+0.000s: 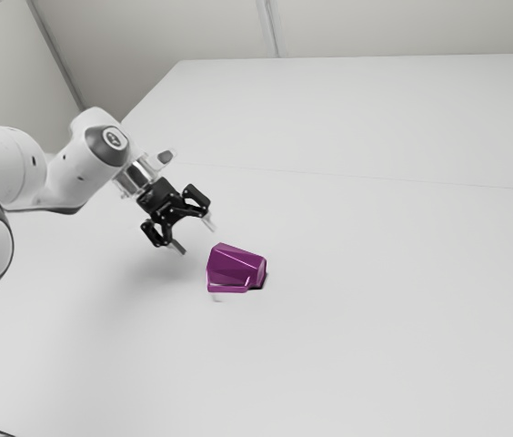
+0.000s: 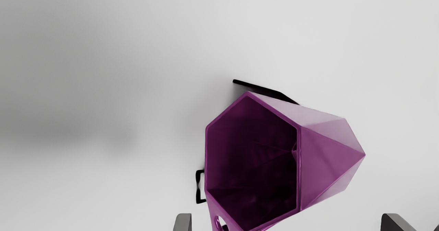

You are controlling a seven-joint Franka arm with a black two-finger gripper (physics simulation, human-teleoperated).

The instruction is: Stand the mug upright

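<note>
Gripper (image 1: 195, 235): fingers spread wide, nothing between them, no contact with anything. It hangs above the table (image 1: 375, 309), near the mug (image 1: 236, 268) but clear of it, angled down, on the exterior view's left of it. Mug is on its side on the table. Open mouth (image 2: 252, 162) faces back toward the gripper; the narrower base end points to the exterior view's right. Handle (image 1: 229, 289) is low on the body, on the side nearest the exterior camera. Status: goal not met, mug isn't upright and isn't held. My read on what's left: close in, get a grip on the wall or rim, lift a bit, rotate until the mouth is up, seat the base flat, let go. Main risk is the faceted, tapering body slipping or rolling in the pinch; the handle could also foul a finger or prop the mug off its base mid-turn.
</note>
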